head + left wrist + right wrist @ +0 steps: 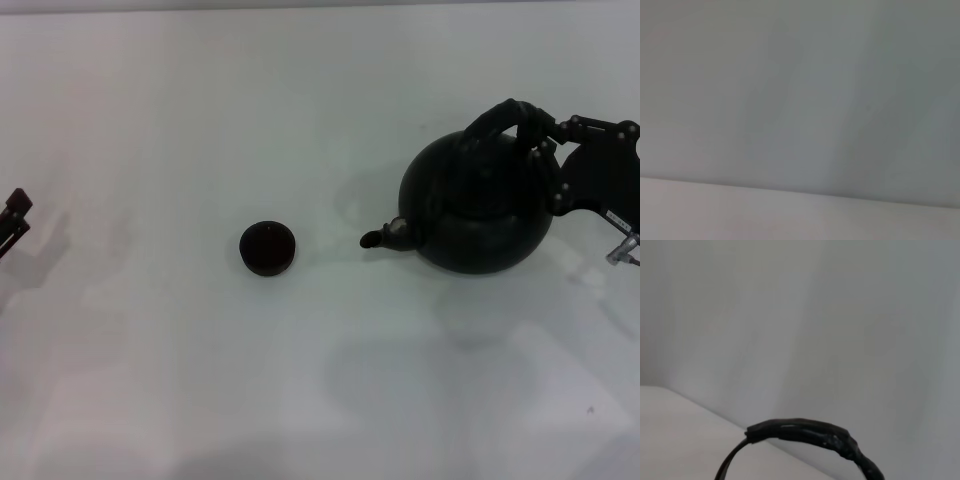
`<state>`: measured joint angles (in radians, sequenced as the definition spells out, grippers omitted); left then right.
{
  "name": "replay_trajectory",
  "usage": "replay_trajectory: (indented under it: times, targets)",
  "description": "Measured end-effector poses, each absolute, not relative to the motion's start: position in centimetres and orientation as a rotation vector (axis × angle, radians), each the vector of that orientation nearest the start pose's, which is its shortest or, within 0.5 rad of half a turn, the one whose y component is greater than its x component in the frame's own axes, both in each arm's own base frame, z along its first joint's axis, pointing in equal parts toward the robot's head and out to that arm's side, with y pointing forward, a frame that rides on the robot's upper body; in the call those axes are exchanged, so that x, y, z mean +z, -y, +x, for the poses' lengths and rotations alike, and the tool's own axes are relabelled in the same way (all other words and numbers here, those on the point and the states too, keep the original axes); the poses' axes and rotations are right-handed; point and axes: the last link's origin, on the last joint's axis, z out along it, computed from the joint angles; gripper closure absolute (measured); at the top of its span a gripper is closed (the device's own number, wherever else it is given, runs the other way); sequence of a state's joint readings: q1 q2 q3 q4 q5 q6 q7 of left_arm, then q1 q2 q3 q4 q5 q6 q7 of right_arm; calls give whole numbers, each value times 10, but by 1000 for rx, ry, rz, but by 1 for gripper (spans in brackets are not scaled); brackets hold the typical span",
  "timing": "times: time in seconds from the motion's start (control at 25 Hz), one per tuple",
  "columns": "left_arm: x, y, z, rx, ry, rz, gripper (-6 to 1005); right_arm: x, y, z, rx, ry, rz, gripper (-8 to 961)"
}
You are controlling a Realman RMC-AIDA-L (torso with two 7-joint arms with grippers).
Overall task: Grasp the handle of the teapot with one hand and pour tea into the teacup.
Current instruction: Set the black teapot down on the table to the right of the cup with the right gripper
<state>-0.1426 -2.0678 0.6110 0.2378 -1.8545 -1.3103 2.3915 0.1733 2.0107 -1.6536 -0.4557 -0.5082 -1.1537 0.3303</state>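
I see the teapot (478, 210) upright on the table: large, round, matte black-green, short curved spout aimed toward the teacup (267, 247). Its handle (497, 118), a thick dark arched hoop with rough wrapping, rises over the pot's top, tilted toward the far side. Teacup sits well apart from the spout, upright, tiny, dark, handleless, far smaller than the teapot.
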Motion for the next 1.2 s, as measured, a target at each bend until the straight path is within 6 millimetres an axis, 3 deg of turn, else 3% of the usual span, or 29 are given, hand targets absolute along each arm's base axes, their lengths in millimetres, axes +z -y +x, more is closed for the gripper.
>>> replay_trajectory:
  times: [0.76,1.2]
  targets:
    - [10,-224,-401,-726,836,-1785,127,-25,-274,332,595,-227,-2110,688]
    - [10,-221,-402,-726,842,-1775,127,-21,-266,340,640,-337,-2095,447]
